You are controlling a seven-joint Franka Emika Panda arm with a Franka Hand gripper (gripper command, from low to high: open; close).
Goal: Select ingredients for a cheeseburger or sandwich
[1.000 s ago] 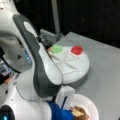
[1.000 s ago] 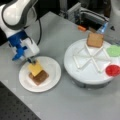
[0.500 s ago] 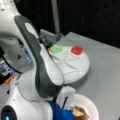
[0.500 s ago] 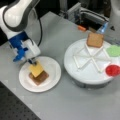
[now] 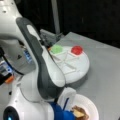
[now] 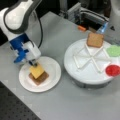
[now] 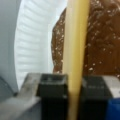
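My gripper [image 6: 33, 64] is shut on the yellow cheese square [image 6: 37, 71] and holds it just over a brown piece [image 6: 40, 79] on the white paper plate [image 6: 53, 68]. In the wrist view the cheese [image 7: 75, 50] stands edge-on between the two dark fingers [image 7: 52, 92], with the brown piece [image 7: 100, 45] below it. One toast square [image 6: 95, 40], a green leaf [image 6: 114, 50] and a red disc [image 6: 112, 70] lie in the sectioned tray [image 6: 75, 75]. The leaf [image 5: 57, 49] and disc [image 5: 76, 50] also show in a front view, where the arm hides the gripper.
The round white tray [image 5: 80, 72] sits beside the paper plate [image 5: 91, 105]. Grey equipment with an orange part [image 6: 82, 28] stands behind the tray. The arm's white body [image 5: 37, 62] fills a front view's left.
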